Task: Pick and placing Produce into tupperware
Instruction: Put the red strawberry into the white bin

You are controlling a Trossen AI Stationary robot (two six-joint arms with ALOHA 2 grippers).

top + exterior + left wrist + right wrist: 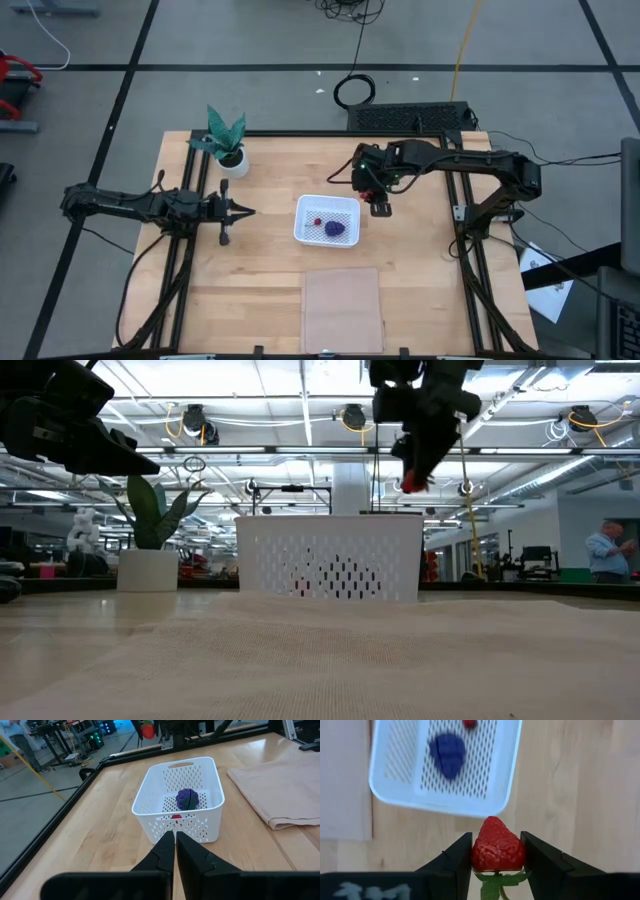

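Two pieces of produce already lie in the tub [327, 221]: a purple cluster [334, 229] and a small red bit [318, 221]. The third, a strawberry [497, 846], is clenched between the fingers of the right pincer [496, 857], stalk end pointing back toward the wrist and tip forward.

That pincer hangs above the worktop [420, 280], just beside the tub's rim, with the tub ahead of it and lower down; it is not yet over the opening. If it lets go here, I'd expect the strawberry to hit bare wood or clip the rim and roll away. The berry is a tapering cone held only at its flanks, so a jolt could squeeze it forward out of the grip early. Coming in too low could also catch the tub's wall and push the light tub across the wood.

The left pincer [175, 851] waits well off on the tub's far side, closed on nothing, its tips aimed at the tub. A flat sheet [342, 308] lies near the tub, out of the way.
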